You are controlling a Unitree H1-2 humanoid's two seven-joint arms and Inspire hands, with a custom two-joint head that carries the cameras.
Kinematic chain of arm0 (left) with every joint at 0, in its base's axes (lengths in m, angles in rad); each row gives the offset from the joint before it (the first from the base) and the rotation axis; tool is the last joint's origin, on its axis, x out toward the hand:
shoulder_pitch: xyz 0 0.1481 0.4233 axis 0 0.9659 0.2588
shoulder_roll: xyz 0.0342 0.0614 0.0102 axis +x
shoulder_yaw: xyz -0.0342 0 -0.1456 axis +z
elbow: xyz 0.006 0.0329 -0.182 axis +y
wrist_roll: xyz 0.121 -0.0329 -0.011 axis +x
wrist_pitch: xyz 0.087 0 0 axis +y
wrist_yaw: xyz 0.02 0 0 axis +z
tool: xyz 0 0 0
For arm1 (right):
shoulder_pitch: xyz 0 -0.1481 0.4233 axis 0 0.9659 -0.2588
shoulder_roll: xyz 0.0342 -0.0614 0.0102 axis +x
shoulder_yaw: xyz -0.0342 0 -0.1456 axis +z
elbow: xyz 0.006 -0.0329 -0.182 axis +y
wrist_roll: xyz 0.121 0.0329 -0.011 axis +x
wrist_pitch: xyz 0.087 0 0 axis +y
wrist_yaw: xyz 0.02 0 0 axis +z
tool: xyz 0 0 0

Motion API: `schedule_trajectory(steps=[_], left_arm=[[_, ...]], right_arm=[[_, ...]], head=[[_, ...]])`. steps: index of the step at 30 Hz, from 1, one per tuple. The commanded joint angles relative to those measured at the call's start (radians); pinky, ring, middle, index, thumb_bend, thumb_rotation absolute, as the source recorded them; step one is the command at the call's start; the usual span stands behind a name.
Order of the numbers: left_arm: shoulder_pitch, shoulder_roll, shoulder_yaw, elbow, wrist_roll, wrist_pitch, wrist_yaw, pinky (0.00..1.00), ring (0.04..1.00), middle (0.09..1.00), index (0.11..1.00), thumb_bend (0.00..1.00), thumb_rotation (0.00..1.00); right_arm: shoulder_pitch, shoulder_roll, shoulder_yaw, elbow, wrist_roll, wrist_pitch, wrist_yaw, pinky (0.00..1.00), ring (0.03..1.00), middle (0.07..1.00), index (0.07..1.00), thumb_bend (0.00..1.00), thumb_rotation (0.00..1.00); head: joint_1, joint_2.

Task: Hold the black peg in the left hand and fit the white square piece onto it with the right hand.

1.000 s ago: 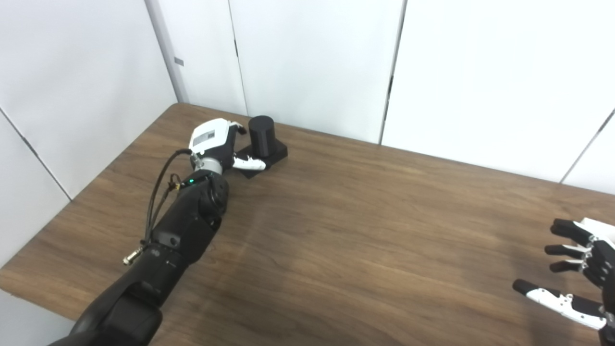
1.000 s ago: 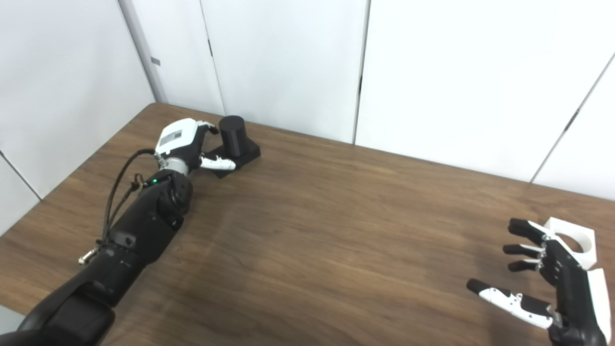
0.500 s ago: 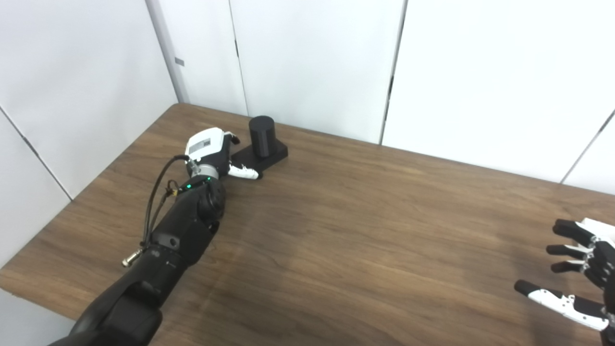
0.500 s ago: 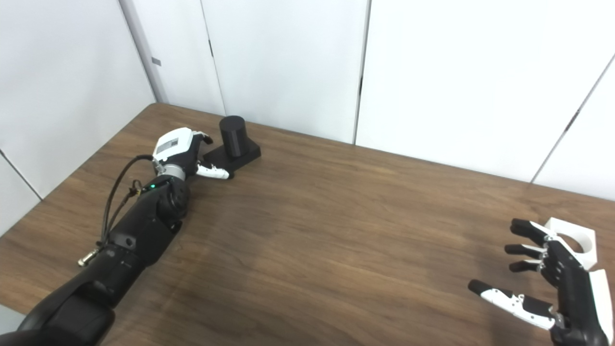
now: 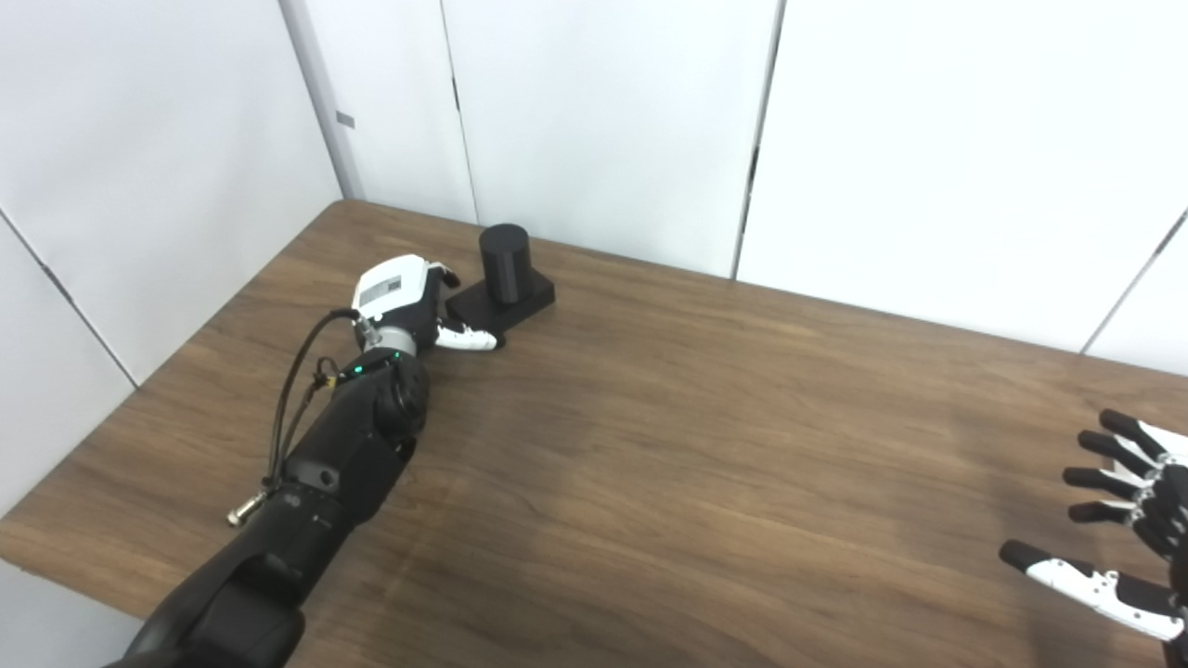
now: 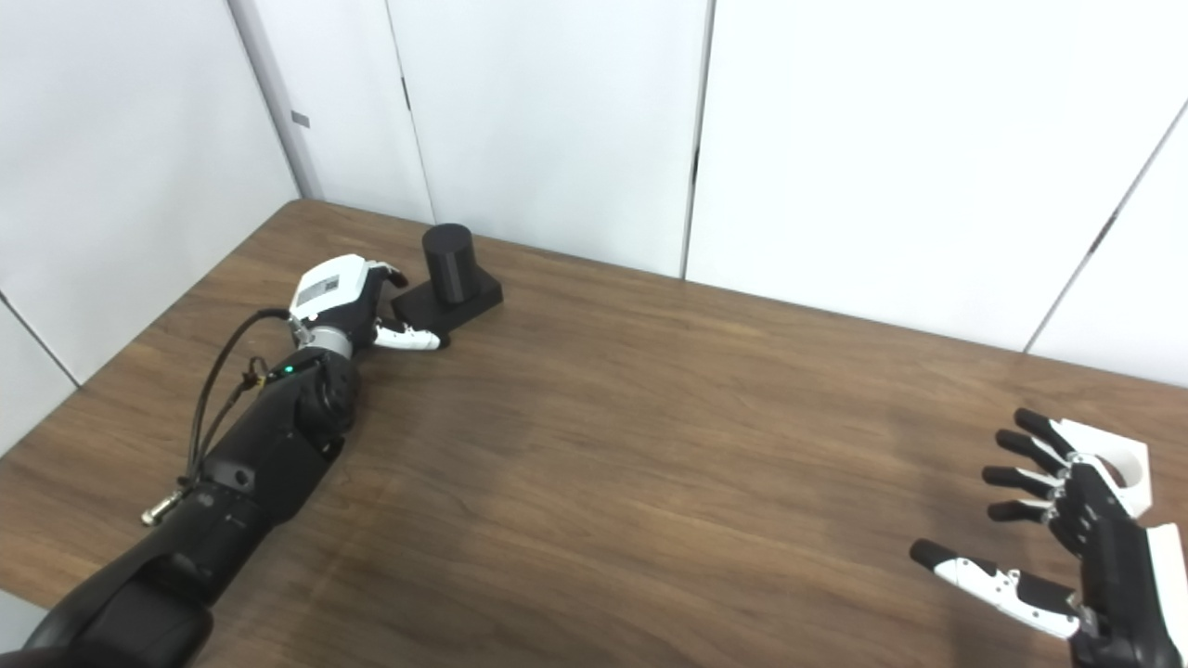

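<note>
The black peg [image 5: 502,264], a short cylinder on a flat square base, stands at the far left of the table. My left hand [image 5: 406,301] lies just left of the base with its fingers apart; its thumb reaches toward the base's near corner and holds nothing. The white square piece [image 6: 1110,461], with a round hole, lies flat at the table's right edge. My right hand [image 6: 1067,547] hovers in front of it, open, fingers spread, partly covering the piece. In the left eye view the piece is almost out of frame.
The wooden table [image 5: 668,445] runs wide between the two hands. White wall panels [image 5: 603,111] stand close behind the peg and along the left side. The table's near left edge [image 5: 56,557] lies below my left forearm.
My left hand has drawn back toward me and lower, off the peg's base. My right hand has shifted slightly right. The peg and white piece have not moved.
</note>
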Motion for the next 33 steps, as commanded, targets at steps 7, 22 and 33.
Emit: schedule_trajectory(steps=[7,22,33], left_arm=[[0.031,0.032,0.023,-0.048,-0.031,-0.016,0.002,0.72,0.925,0.9,0.672,0.95,0.32],[0.047,0.038,0.006,-0.039,-0.05,-0.04,-0.022,0.68,0.875,0.847,0.532,0.9,0.28],[0.067,0.026,0.023,-0.043,-0.117,-0.185,-0.004,0.72,0.874,0.832,0.48,0.52,0.06]], right_arm=[[-0.019,-0.012,-0.018,-0.029,0.017,-0.04,-0.004,0.52,0.673,0.783,0.819,0.52,0.0],[-0.018,-0.006,-0.033,-0.025,0.035,-0.053,-0.012,0.5,0.66,0.774,0.841,0.48,0.0],[-0.021,-0.002,-0.032,-0.035,0.029,-0.045,-0.015,0.49,0.656,0.769,0.819,0.47,0.0]], head=[[0.005,0.004],[0.002,0.019],[-0.001,0.026]])
